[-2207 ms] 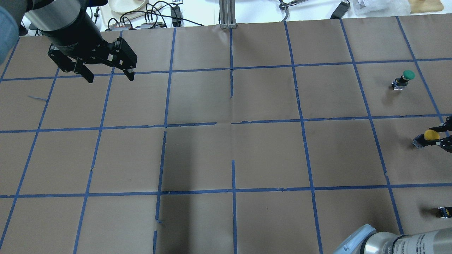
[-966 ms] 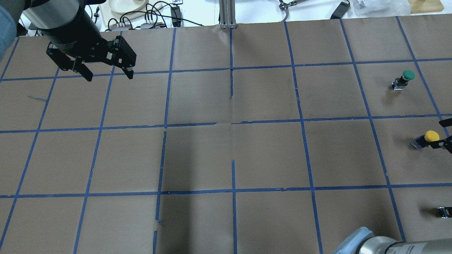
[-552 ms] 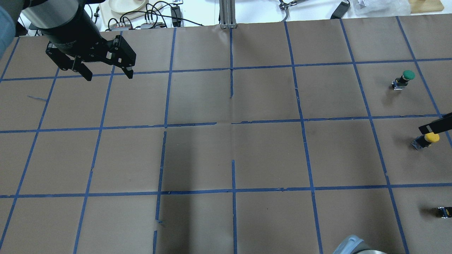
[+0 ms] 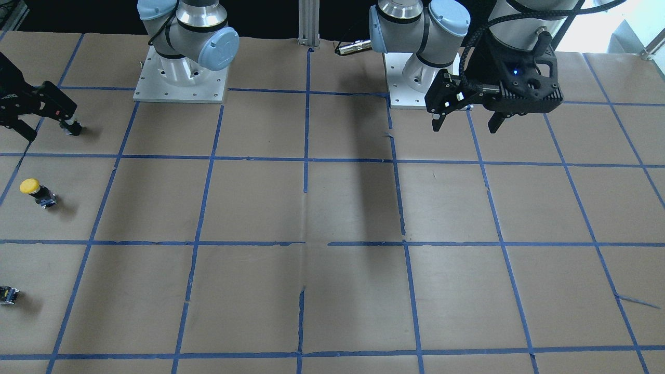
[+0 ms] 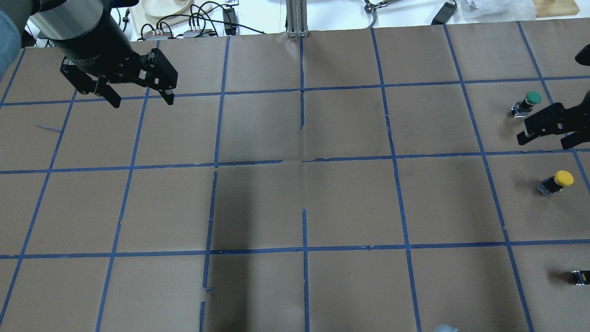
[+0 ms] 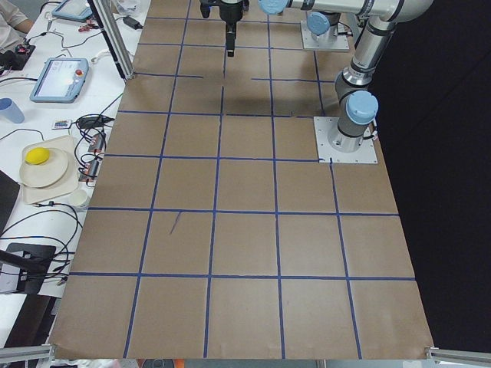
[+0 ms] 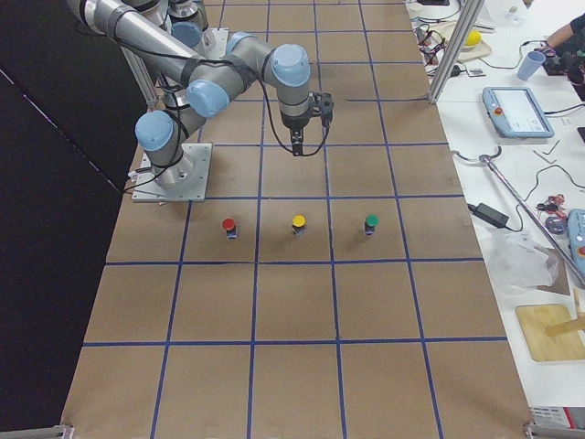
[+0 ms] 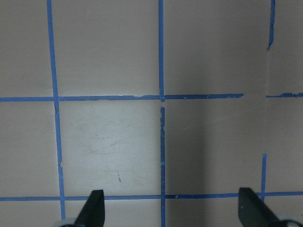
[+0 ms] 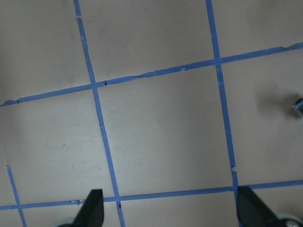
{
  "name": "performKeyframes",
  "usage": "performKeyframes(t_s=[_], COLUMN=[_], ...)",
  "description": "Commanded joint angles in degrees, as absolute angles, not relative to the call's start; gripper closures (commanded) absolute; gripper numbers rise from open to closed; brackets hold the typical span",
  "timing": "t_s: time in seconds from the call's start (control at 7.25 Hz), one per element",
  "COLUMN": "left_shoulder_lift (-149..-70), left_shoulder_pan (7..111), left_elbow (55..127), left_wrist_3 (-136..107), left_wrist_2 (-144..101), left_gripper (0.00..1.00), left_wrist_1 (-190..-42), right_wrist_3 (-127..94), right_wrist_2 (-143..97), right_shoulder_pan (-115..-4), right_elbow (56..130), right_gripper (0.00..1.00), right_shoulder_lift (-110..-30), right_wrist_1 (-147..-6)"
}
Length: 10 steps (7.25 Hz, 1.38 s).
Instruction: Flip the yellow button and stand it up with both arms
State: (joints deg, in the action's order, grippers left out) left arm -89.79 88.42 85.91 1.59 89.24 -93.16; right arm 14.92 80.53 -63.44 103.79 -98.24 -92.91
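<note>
The right gripper (image 4: 53,135) has moved off the yellow button (image 5: 555,181), which its fingers flanked two seconds back; it now hangs apart from the button, touching nothing. Its jaws are spread wide: the right wrist view shows both fingertips (image 9: 93,210) at the lower corners with only brown paper (image 9: 161,132) and blue tape lines (image 9: 102,132) between them. The left gripper (image 5: 143,103) has barely shifted, raised on the robot's left side, likewise spread wide and empty. The yellow button stands upright, cap up, in its own taped square between the red-capped button (image 7: 228,226) and the green-capped button (image 5: 528,102), well apart from each. In the overhead view the frame edge cuts off most of the right gripper, and the red-capped button shows there only as a dark scrap; a dark sliver at the right wrist view's edge is too small to name
</note>
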Motion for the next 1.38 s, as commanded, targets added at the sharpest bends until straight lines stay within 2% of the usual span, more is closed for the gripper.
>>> performKeyframes(t_s=[0.0, 0.28, 0.69, 1.24], left_shoulder_lift=[-89.74, -89.65, -89.65, -89.47], left_shoulder_pan=[88.42, 88.42, 88.42, 88.51], left_elbow=[86.04, 86.13, 85.69, 84.81], left_wrist_3=[1.67, 1.67, 1.58, 1.76], left_wrist_2=[89.21, 89.21, 89.30, 92.29], left_gripper=[0.00, 0.00, 0.00, 0.00], left_wrist_1=[-93.16, -93.16, -93.16, -93.78], right_wrist_3=[-0.12, -11.91, -14.41, -13.71], right_wrist_2=[85.94, 87.18, 90.34, 90.27], right_shoulder_pan=[-73.43, -79.95, -87.52, -90.26], right_elbow=[99.43, 97.82, 98.43, 97.47], right_gripper=[0.00, 0.00, 0.00, 0.00], right_shoulder_lift=[-97.74, -97.47, -97.56, -98.35], right_wrist_1=[-89.04, -86.22, -87.36, -87.28])
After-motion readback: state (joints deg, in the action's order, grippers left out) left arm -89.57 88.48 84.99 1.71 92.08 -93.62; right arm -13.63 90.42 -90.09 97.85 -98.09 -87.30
